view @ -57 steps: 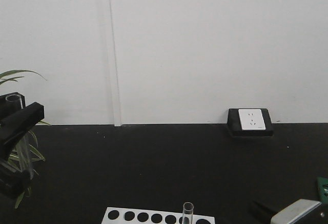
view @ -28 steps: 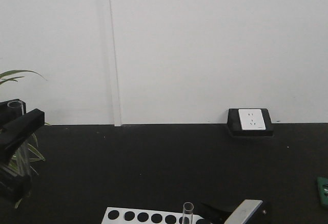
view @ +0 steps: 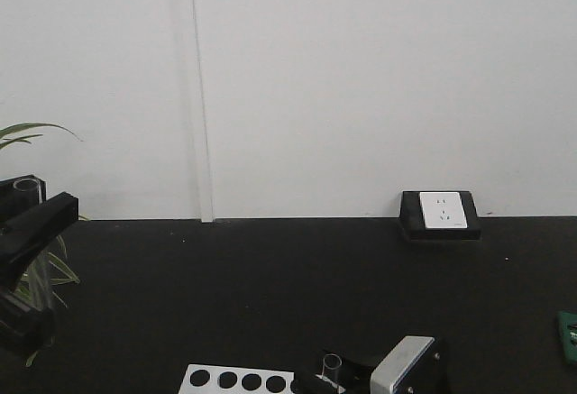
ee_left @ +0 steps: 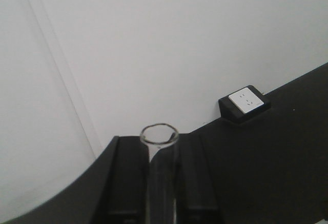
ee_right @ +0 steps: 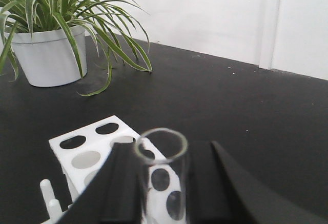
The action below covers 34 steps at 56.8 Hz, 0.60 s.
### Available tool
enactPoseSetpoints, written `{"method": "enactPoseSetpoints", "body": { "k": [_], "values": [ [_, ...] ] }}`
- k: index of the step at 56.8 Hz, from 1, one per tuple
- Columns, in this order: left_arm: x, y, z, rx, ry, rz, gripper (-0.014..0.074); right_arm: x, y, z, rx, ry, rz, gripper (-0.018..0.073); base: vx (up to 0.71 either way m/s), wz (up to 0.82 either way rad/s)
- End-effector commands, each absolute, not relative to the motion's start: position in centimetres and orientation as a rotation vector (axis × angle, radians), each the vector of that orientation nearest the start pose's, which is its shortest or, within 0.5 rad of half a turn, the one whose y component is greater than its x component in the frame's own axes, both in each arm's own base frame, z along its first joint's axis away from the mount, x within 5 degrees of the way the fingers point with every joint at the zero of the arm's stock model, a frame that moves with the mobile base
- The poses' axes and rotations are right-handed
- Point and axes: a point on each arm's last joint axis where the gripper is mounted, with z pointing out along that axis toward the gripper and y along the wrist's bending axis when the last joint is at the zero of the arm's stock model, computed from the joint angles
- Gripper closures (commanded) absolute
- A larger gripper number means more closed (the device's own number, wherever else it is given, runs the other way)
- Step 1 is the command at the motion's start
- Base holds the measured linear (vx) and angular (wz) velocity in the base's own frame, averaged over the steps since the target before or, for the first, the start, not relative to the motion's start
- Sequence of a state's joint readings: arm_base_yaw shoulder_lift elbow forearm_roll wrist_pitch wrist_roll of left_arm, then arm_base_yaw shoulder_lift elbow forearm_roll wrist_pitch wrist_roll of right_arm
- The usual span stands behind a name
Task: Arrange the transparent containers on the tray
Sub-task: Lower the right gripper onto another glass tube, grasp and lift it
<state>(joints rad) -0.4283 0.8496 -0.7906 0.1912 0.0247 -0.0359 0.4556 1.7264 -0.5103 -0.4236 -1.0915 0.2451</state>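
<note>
"Racked tube (ee_right: 161, 178) first — where is it?"

"Standing upright in a hole toward the right end of the white rack (ee_right: 84, 158), as the front view has it. The right gripper (ee_right: 165, 149) is at the rack too. Its jaws sit on either side of that tube, close against the glass. Whether they press it, I cannot tell."

"And the other 1?"

"The lifted tube (ee_left: 161, 183) is well left of the rack and higher than it, off the black surface (view: 270, 286). The left gripper (ee_left: 156, 139) has its jaws clamped on it, and the open rim pokes up above them."

"Anything else around the rack?"

"2 things — a potted plant (ee_right: 48, 55) off to the rack's left, and a wall socket (view: 444, 212) far behind it, where the surface meets the white wall."
</note>
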Motion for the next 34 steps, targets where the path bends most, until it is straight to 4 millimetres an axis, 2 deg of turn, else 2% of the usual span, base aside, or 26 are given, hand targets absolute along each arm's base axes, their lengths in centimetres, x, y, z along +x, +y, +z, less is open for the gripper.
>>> {"method": "enactPoseSetpoints", "body": {
  "k": [1,3,14,25,34],
  "values": [
    [16.2,-7.5,41.1,0.420,1.391,-0.238,0.0596,25.0,16.2,19.6,-0.601,1.408,0.717,0.0537,0.00,0.00],
    [16.2,-7.5,41.1,0.420,1.392,-0.238,0.0596,25.0,16.2,19.6,-0.602,1.408,0.717,0.0575,0.00,0.00],
    [16.2,-7.5,41.1,0.421,1.394,-0.237,0.0596,24.7,16.1,20.6,-0.603,1.376,0.714,0.0569,0.00,0.00],
    [16.2,-7.5,40.9,0.423,1.416,-0.233,0.0596,23.7,15.3,24.2,-0.596,1.317,0.669,0.0568,0.00,0.00],
    [16.2,-7.4,40.6,0.426,1.448,-0.228,0.0596,22.3,14.2,27.9,-0.592,1.310,0.596,0.0568,0.00,0.00]
  ]
}}
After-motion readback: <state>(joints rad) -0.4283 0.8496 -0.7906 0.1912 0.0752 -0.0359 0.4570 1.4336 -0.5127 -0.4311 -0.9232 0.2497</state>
